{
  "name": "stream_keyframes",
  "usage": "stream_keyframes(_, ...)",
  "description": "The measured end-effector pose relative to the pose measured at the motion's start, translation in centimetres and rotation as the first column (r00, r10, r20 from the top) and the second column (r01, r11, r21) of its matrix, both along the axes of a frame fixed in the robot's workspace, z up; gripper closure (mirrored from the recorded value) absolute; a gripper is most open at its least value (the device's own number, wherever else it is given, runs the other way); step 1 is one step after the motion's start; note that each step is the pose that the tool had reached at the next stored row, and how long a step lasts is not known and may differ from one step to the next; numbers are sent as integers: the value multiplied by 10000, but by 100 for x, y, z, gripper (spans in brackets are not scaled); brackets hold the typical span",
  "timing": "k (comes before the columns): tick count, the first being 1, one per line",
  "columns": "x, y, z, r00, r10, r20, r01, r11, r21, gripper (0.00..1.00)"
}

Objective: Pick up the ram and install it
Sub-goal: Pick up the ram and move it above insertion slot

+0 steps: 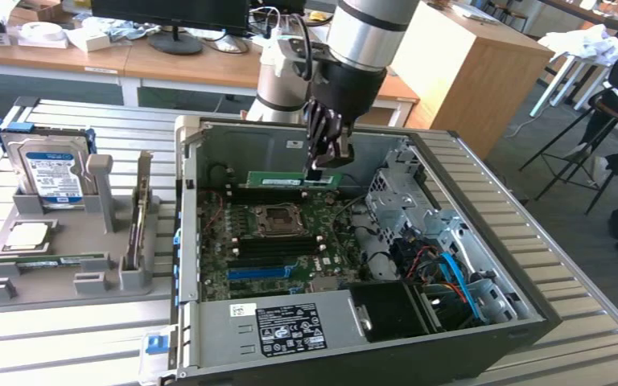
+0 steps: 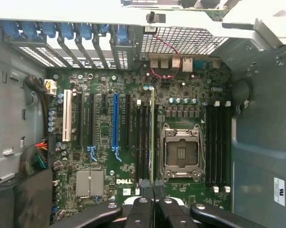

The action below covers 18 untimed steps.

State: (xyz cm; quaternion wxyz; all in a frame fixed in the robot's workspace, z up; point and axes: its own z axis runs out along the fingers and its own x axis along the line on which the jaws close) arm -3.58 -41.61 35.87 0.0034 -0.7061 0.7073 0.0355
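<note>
Your gripper (image 1: 325, 165) is clamped on the ram (image 1: 282, 178). The fingers hold it by its upper edge, near the end toward the exterior view's right. The stick stands on edge with its long side level.

You have the ram inside the open case (image 1: 187, 209), over the motherboard (image 1: 247, 277). In the exterior view it hangs on the near side of the socket (image 1: 279, 215), away from the case's far wall. Its lower edge is clear of the board.

In the wrist view the ram (image 2: 153, 137) is seen edge-on as a thin green line running out from the fingertips of the gripper (image 2: 153, 199). It lies parallel to the black slots (image 2: 142, 137), between them and the socket (image 2: 180, 152). The jaws meet tight on the stick.

A grey tray (image 1: 62, 281) sits on the table at the exterior view's left, close beside the case. On it a second stick (image 1: 51, 261) lies flat near the front, with a processor chip (image 1: 28, 235) just behind it. A hard drive (image 1: 54, 170) stands upright at the tray's back.
</note>
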Motion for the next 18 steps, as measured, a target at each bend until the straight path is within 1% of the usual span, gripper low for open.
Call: stream_keyframes(18,0,0,-211,10000,1,0,-1,10000,0,88)
